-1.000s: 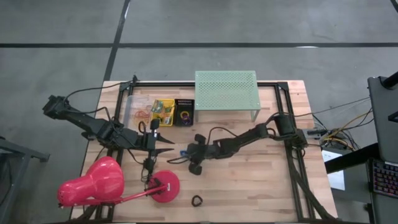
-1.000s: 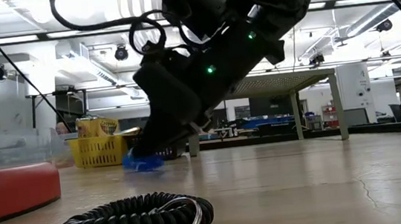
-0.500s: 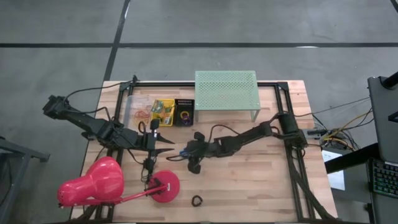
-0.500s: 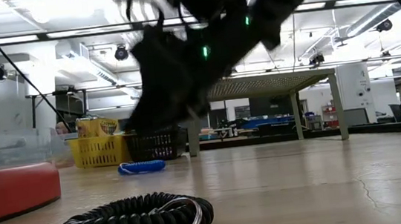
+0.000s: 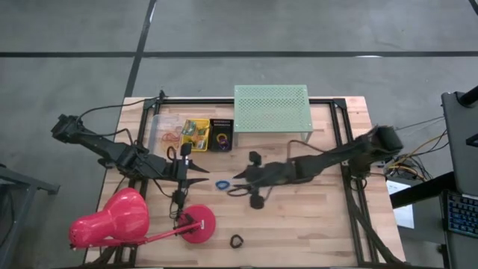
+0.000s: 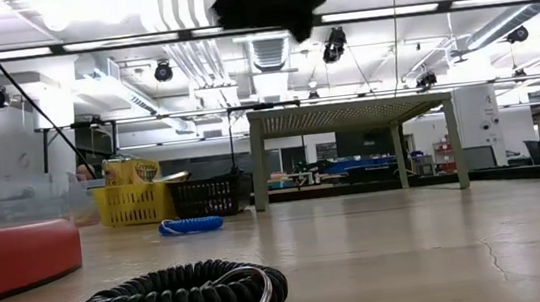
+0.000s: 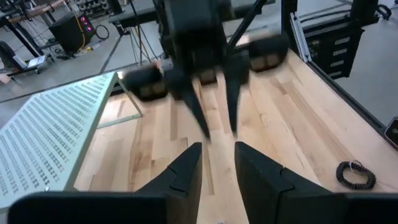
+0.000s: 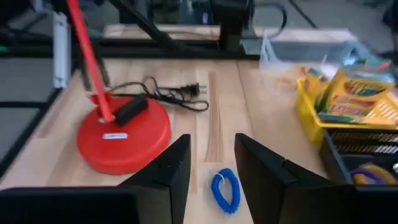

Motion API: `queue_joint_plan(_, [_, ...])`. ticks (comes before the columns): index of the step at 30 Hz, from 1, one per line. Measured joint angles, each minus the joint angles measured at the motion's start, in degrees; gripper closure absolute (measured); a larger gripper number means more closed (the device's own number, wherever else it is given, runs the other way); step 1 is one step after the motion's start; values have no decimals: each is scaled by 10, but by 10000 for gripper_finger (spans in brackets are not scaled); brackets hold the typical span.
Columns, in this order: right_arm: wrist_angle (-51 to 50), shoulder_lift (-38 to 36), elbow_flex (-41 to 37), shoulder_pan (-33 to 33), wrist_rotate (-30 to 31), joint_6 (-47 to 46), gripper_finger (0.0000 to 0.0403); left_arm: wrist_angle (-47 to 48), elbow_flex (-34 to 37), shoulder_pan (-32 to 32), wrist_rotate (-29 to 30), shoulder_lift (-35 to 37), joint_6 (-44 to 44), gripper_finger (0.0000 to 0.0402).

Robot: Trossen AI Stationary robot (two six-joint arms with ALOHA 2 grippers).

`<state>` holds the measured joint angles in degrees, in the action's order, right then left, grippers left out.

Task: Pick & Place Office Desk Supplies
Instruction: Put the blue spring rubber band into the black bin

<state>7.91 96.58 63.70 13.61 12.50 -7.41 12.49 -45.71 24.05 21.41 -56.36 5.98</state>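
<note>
Wooden table point(image 5: 314, 217) | blue loop point(image 5: 222, 184) lying free | right hand point(image 5: 240, 181) open beside it

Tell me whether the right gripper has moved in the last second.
Yes. The right gripper has drawn back toward the green shelf's side, leaving the blue ring loop on the table.

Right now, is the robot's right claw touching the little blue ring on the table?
Apart. The right wrist view shows the right gripper open, with the blue ring lying on bare wood ahead of its fingers; the low view shows the ring alone on the table.
</note>
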Motion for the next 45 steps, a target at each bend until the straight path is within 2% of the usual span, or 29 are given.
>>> queue_joint_plan(3, [1,-74,-60,4,19,5,287,3,0,0,0,0,0,303])
queue_joint_plan(6, [18,-149,-138,15,63,22,286,4,0,0,0,0,0,303])
queue_joint_plan(13, [246,-295,-345,64,165,51,287,5,0,0,0,0,0,303])
queue_joint_plan(19, [279,-424,-454,65,162,37,289,4,0,0,0,0,0,303])
queue_joint_plan(25, [279,-549,-520,65,162,60,289,2,0,0,0,0,0,303])
queue_joint_plan(28, [267,-613,-542,65,164,65,289,2,0,0,0,0,0,303])
queue_joint_plan(31, [249,-674,-549,65,192,62,289,2,0,0,0,0,0,303])
queue_joint_plan(36, [134,-755,-551,65,194,43,289,2,0,0,0,0,0,303])
queue_joint_plan(41, [5,-805,-553,65,194,-30,289,2,0,0,0,0,0,303])
queue_joint_plan(45, [-18,-820,-576,65,194,-54,289,2,0,0,0,0,0,303])
